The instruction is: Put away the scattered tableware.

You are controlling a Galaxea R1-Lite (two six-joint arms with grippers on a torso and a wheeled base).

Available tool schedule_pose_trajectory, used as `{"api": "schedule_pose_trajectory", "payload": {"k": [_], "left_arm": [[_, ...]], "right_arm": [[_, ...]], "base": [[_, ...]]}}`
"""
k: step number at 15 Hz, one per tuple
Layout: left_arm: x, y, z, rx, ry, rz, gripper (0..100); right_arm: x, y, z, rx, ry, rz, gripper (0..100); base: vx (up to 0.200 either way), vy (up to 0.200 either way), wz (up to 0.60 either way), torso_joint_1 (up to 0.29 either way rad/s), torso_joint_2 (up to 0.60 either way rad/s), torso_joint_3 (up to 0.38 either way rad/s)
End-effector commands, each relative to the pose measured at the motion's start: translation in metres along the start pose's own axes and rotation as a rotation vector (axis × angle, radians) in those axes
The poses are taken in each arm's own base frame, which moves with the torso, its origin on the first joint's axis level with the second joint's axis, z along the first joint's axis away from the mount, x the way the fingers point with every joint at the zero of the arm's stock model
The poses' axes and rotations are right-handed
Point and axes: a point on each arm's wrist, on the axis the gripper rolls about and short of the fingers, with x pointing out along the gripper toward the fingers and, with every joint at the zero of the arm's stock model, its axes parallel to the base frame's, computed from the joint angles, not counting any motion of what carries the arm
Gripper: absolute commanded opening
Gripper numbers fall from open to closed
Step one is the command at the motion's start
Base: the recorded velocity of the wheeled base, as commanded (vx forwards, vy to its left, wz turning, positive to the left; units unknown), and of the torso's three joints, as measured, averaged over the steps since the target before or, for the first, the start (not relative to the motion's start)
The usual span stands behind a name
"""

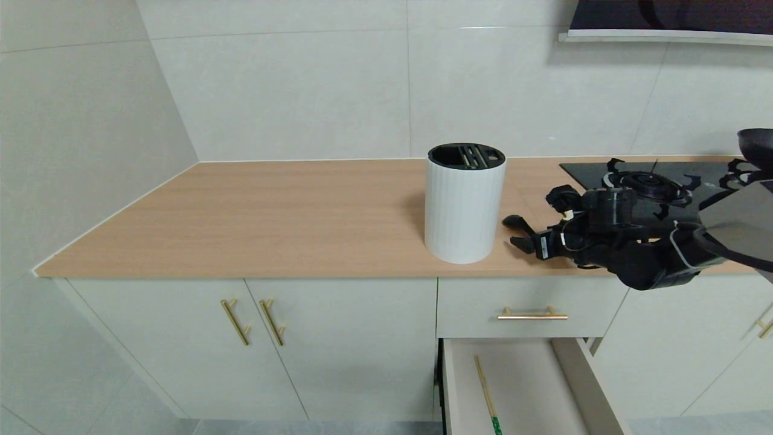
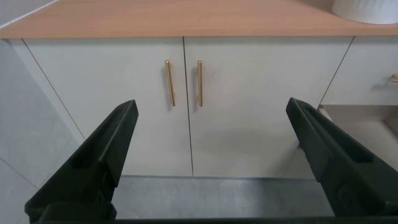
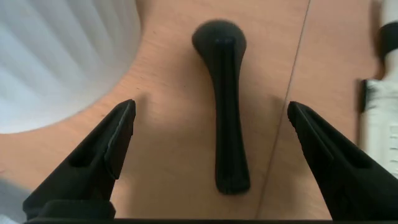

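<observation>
Right gripper [image 3: 210, 109] low over the wooden counter [image 1: 272, 211], just beside the white ribbed holder [image 1: 465, 205], on its hob [image 1: 649, 181] side. Jaws spread wide, gripping nothing. A black handle [image 3: 214, 106] lies flat on the counter between the two fingers, clear of both, with its rounded end towards the holder. The other end is in view too, but the kind of utensil is unclear. A pale object [image 3: 379, 118] with a dark part lies near it, too blurred to identify.

Holder upright near the counter's front edge, slotted black top.

Left gripper [image 2: 211, 112] in front of the cupboard doors [image 2: 249, 124], above counter level. Jaws released, wide apart, empty.

Lower drawer [image 1: 531, 386] pulled out beneath the holder. Chopsticks [image 1: 486, 386] with a green end lie inside, along its left side.
</observation>
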Motion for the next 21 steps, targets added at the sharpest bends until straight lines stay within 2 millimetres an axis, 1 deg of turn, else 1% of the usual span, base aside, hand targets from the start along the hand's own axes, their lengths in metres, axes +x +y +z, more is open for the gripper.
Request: {"api": "schedule_pose_trajectory", "payload": {"k": [1,5,11,12,16,19,21], "left_arm": [[0.000,0.000,0.000,0.000,0.000,0.000,100],[0.000,0.000,0.000,0.000,0.000,0.000,100],[0.000,0.000,0.000,0.000,0.000,0.000,100],[0.000,0.000,0.000,0.000,0.000,0.000,100],[0.000,0.000,0.000,0.000,0.000,0.000,100],[0.000,0.000,0.000,0.000,0.000,0.000,100],[0.000,0.000,0.000,0.000,0.000,0.000,100]], "right_arm": [[0.011,-0.006,-0.008,0.027,0.013,-0.009,100],[0.014,-0.013,-0.009,0.044,0.008,-0.024,100],[0.015,-0.013,-0.012,0.044,0.014,-0.023,100],[0.016,-0.013,-0.012,0.044,0.017,-0.023,0],[0.015,-0.011,-0.012,0.045,0.020,-0.018,0],[0.011,-0.008,-0.010,0.054,0.056,-0.010,0],[0.008,0.000,-0.002,0.106,0.053,-0.011,0]], "base": [[0.000,0.000,0.00,0.000,0.00,0.000],[0.000,0.000,0.00,0.000,0.00,0.000],[0.000,0.000,0.00,0.000,0.00,0.000],[0.000,0.000,0.00,0.000,0.00,0.000],[0.000,0.000,0.00,0.000,0.00,0.000],[0.000,0.000,0.00,0.000,0.00,0.000],[0.000,0.000,0.00,0.000,0.00,0.000]]}}
